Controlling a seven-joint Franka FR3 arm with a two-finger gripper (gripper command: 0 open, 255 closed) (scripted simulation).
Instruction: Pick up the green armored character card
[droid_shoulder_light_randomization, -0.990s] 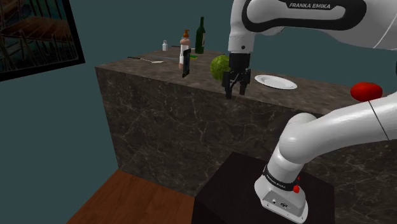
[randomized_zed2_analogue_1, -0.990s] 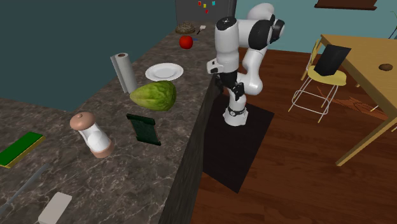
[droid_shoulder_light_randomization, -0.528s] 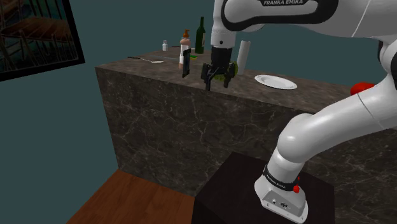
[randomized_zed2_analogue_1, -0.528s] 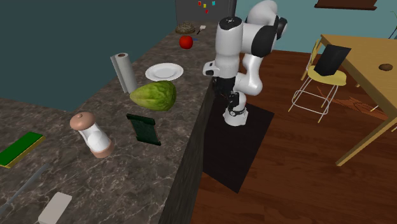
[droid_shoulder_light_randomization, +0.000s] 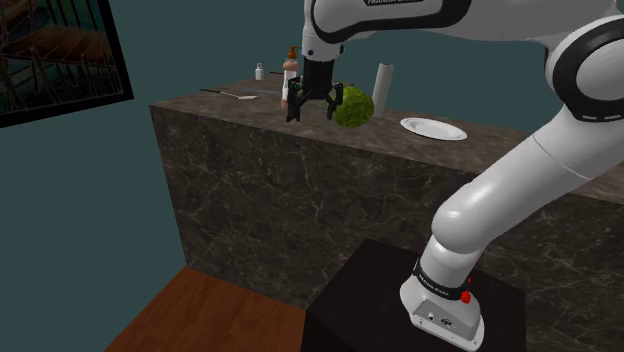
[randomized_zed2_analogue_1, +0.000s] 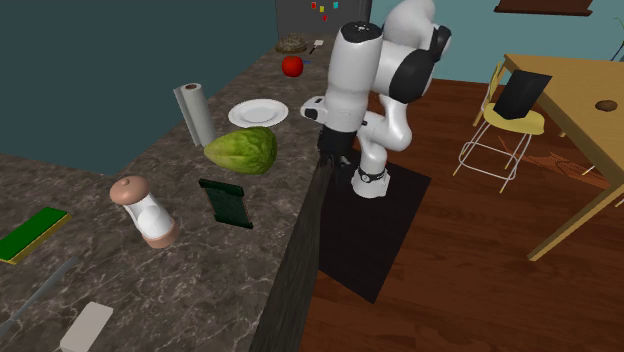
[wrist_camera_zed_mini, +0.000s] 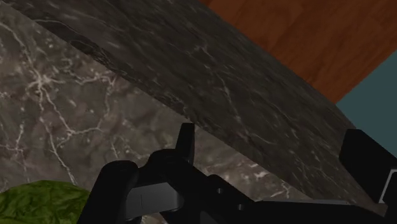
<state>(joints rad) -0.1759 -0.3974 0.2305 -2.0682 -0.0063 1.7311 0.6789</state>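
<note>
The dark green card (randomized_zed2_analogue_1: 227, 203) lies on the dark marble counter (randomized_zed2_analogue_1: 150, 290), between the lettuce and a white grinder. In the shoulder view the card (droid_shoulder_light_randomization: 291, 107) shows as a thin dark shape near the counter's front edge. My black gripper (droid_shoulder_light_randomization: 315, 108) hangs open over that front edge, with the card just by its left finger in the shoulder view. In the second exterior view the gripper (randomized_zed2_analogue_1: 329, 150) sits at the counter's edge, level with the lettuce and apart from the card. Nothing is held between the gripper's (wrist_camera_zed_mini: 273, 167) spread fingers in the wrist view.
A green lettuce (randomized_zed2_analogue_1: 242, 150) (droid_shoulder_light_randomization: 352, 105) (wrist_camera_zed_mini: 38, 203) sits close to the gripper. Further along the counter are a white plate (randomized_zed2_analogue_1: 258, 112), a paper towel roll (randomized_zed2_analogue_1: 195, 113) and a red fruit (randomized_zed2_analogue_1: 292, 66). A grinder (randomized_zed2_analogue_1: 148, 212) stands beyond the card. The wooden floor (randomized_zed2_analogue_1: 450, 270) lies below.
The gripper has travelled along the counter's front edge toward the shoulder view's left, from beside the plate, past the lettuce, to just by the card. Its fingers stay open.
</note>
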